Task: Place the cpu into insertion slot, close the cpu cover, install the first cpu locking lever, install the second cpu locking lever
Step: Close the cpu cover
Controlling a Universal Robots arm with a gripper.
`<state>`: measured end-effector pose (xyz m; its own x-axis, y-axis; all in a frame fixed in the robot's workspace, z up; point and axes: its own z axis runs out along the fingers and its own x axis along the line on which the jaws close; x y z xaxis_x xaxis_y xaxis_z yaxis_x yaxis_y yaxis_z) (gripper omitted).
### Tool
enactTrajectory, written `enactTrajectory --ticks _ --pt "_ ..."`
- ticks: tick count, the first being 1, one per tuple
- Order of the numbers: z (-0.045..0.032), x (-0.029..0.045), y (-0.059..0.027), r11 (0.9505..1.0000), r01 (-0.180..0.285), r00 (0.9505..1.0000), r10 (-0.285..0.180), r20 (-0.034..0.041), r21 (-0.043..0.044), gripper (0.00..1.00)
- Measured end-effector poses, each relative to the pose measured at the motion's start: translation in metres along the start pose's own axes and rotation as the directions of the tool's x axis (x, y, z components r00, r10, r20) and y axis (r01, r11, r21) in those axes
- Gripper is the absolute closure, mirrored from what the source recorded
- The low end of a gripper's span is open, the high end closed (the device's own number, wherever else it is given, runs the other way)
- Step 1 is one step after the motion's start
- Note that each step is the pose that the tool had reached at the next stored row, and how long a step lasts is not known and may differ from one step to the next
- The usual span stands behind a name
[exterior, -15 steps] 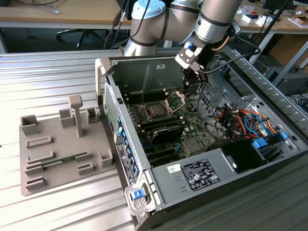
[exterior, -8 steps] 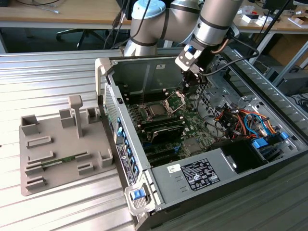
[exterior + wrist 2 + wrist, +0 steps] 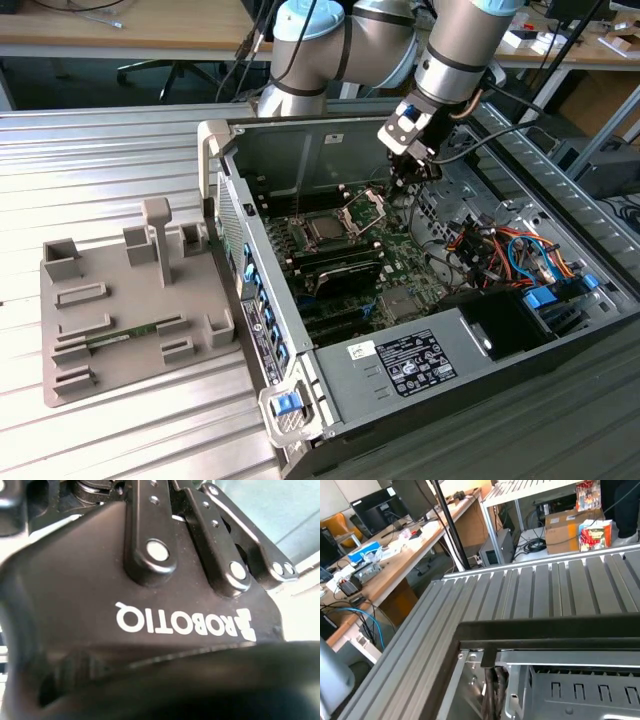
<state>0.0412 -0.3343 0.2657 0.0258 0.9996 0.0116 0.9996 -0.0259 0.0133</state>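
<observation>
- You see the cpu (image 3: 325, 232) seated in the slot (image 3: 306, 228), cover (image 3: 365, 208) raised at its 2 o'clock.
- Gripper (image 3: 402, 185) hangs just beside the cover; the jaws are shut on nothing.
- Cover is likely thin and stiff: press its free edge.

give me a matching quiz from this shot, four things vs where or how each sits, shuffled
1 cpu
2 cpu cover
3 gripper
4 grey tray

A tilted up, open
B on the table, exterior view's left of the case
C flat in the insertion slot
D close to the cpu cover's raised edge

Pairs: 1-C, 2-A, 3-D, 4-B
</observation>
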Motion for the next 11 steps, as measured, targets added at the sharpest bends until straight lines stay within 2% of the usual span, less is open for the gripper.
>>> enactTrajectory --ticks 6,11 --pt "0.0121 -0.0002 -0.0003 0.9998 0.021 0.9998 -0.021 0.0020 0.0002 0.89" --pt "0.0126 -0.0013 -0.0185 0.9998 0.022 0.9998 -0.022 -0.0003 -0.0006 0.89"
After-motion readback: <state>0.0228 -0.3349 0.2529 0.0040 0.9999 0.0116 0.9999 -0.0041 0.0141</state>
